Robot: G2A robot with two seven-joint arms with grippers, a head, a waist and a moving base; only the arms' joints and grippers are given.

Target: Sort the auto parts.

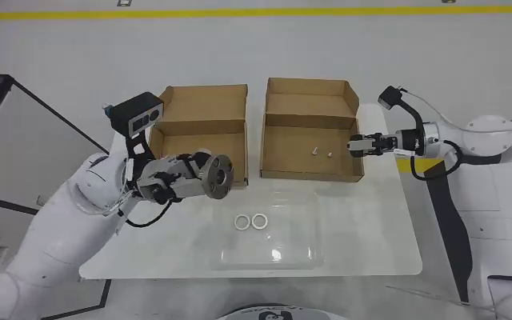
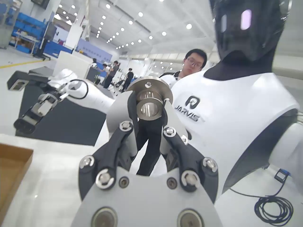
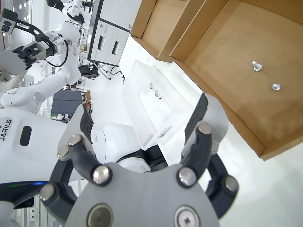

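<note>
Flanged metal bushing (image 1: 216, 174), round and shiny with a hollow bore, is pinched by its neck in the closed left gripper (image 1: 200, 173), above the table by the left cardboard box (image 1: 200, 124). The right cardboard box (image 1: 308, 120) holds two small bolts (image 1: 316, 150). A clear plastic tray (image 1: 296, 240) holds two white rings (image 1: 241, 222). The right gripper (image 1: 354, 146), spread wide with nothing in it, is at the right box's outer wall.

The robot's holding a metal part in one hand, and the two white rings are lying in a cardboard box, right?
Not quite. The top view shows the two white rings lying in the clear plastic tray, not a cardboard box. The left fingers do hold the metal part.
</note>
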